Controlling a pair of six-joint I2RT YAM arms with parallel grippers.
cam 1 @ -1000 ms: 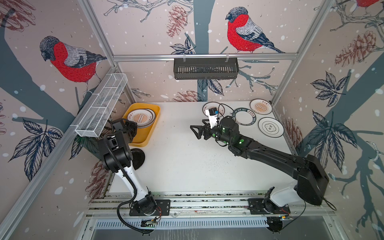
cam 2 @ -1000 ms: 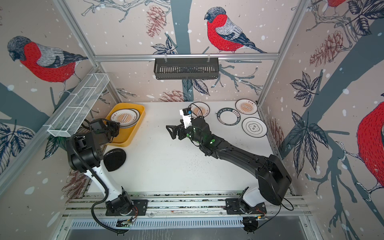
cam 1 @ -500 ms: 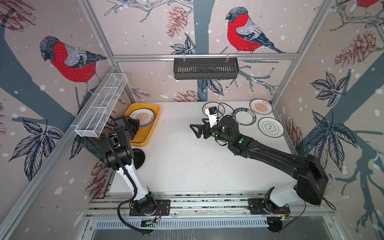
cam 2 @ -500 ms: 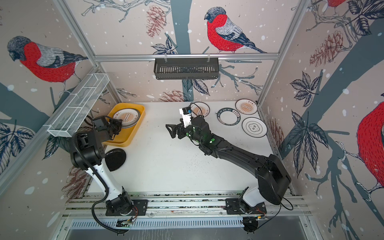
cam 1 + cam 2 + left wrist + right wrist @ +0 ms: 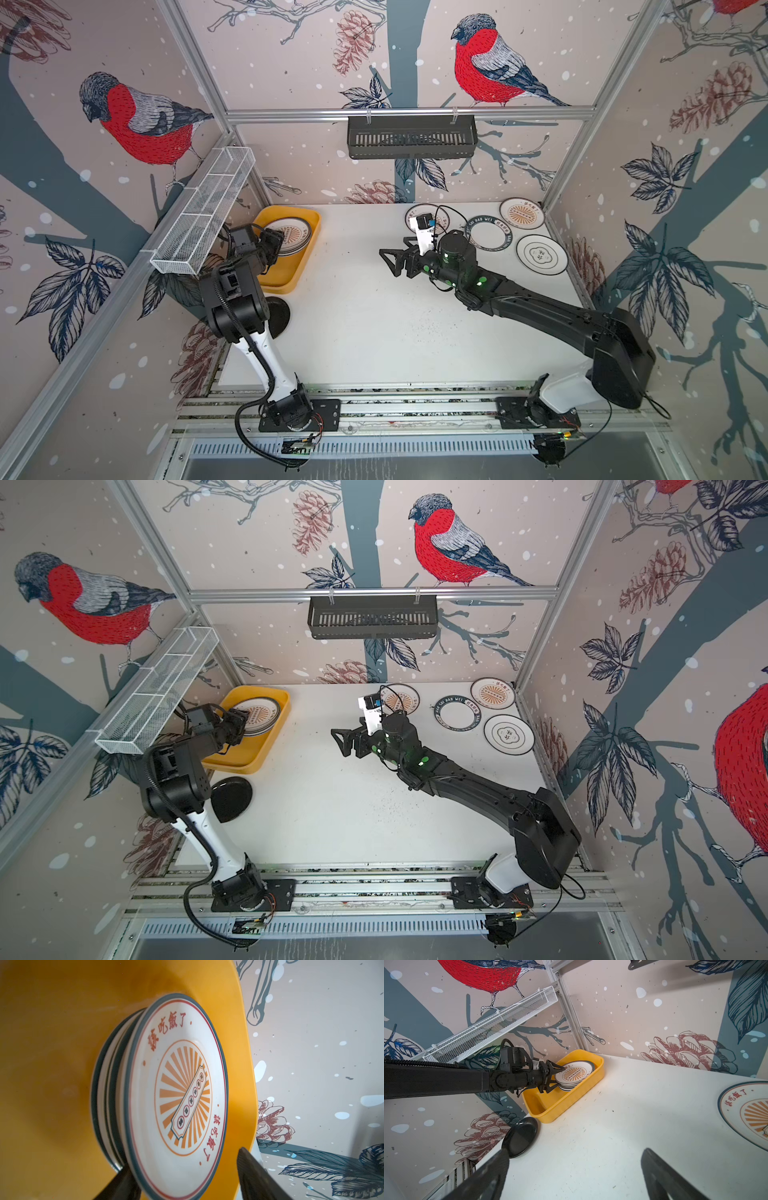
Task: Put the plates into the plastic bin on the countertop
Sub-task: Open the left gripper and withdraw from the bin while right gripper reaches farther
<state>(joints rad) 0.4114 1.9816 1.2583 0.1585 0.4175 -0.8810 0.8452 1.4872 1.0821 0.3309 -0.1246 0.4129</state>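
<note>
At about ten o'clock on the countertop (image 5: 374,332), the yellow-orange plastic bin (image 5: 286,272) holds a short stack of plates (image 5: 294,240). The left gripper (image 5: 556,1078) sits at the stack's near edge with its jaws spread, one finger on either side of the rim of the top sunburst plate (image 5: 182,1093). The left wrist view shows a clear gap between the plate's face and the finger on that side, so the plate looks released and resting on the stack. The right gripper (image 5: 392,262) hangs over the middle of the surface, jaws wide and empty. The likeliest slip is in backing out: the finger under the rim could hook the glazed plate and drag or tip it off the slightly staggered stack. A black plate (image 5: 230,798) lies at eight o'clock, right at the countertop's edge beside the left arm, where a careless elbow swing might knock it off. Four more plates wait around one to two o'clock: a sunburst plate (image 5: 405,697) partly hidden by the right wrist, a lettered-ring plate (image 5: 488,235), another sunburst plate (image 5: 521,212) and an emblem plate (image 5: 541,254). The surface is flat, white and lightly specked, so plates should slide easily. Bird-and-pinecone walls on aluminium rails enclose it, with a white wire-mesh basket (image 5: 203,220) at nine o'clock and a black slotted rack (image 5: 411,141) at twelve
</note>
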